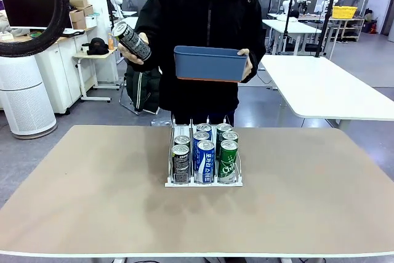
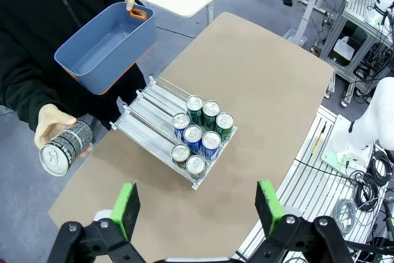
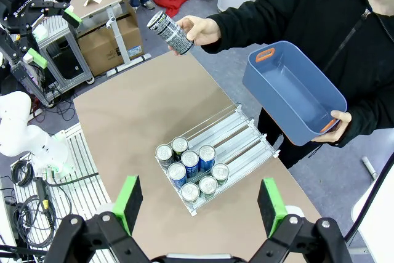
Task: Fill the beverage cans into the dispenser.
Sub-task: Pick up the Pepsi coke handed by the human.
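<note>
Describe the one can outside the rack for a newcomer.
At the table's far side stands a person holding a blue bin in one hand. The other hand holds a black-and-grey can, tilted in the air; every other can stands in the dispenser.

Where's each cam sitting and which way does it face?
Front: fixed on robot's side, looking across the dispenser at the person standing opposite.
Left wrist: high, looking down on table; open left hand at bottom.
Right wrist: high, looking down from other side; open right hand at bottom.
Shared: dispenser, blue bin, held black can.
</note>
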Robot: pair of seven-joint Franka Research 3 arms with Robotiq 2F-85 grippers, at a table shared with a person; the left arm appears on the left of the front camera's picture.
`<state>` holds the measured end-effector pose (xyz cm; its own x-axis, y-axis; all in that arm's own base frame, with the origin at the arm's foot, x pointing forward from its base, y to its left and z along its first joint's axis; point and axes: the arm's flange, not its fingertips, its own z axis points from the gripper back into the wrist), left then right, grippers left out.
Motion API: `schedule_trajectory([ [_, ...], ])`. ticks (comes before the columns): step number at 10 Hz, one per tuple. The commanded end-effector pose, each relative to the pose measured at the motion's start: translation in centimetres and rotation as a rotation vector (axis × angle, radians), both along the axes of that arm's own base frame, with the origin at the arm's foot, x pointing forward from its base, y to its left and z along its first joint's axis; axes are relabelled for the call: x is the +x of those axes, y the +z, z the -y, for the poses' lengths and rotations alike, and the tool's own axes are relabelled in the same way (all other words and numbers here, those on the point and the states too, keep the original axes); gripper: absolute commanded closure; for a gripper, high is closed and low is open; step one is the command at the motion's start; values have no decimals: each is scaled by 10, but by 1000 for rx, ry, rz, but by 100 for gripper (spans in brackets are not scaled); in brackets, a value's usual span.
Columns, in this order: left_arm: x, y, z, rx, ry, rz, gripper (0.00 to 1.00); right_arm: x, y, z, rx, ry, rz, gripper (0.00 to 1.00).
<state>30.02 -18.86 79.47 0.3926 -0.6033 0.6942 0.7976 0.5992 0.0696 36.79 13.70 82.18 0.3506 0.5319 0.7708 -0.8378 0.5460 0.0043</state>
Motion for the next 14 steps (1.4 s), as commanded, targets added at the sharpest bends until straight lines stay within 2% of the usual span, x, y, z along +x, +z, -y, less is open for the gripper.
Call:
schedule_trajectory([
  [1,0,0,0,0,0,0,0,-1,-2,0,-1,1,-2,0],
  [2,6,1,-5,-17,25,-25,0,-1,-2,0,-1,1,-2,0],
  [3,11,0,-11,30,20,-45,0,-1,-2,0,-1,1,-2,0],
  [5,23,-3,-17,41,40,-45,0,-1,-2,0,-1,1,-2,0],
  [9,50,-11,-34,56,32,-108,0,-1,-2,0,-1,1,-2,0],
  [11,66,-18,-47,118,47,-68,0,-1,-2,0,-1,1,-2,0],
  [14,88,-37,-63,136,93,-76,0,-1,-2,0,-1,1,-2,0],
])
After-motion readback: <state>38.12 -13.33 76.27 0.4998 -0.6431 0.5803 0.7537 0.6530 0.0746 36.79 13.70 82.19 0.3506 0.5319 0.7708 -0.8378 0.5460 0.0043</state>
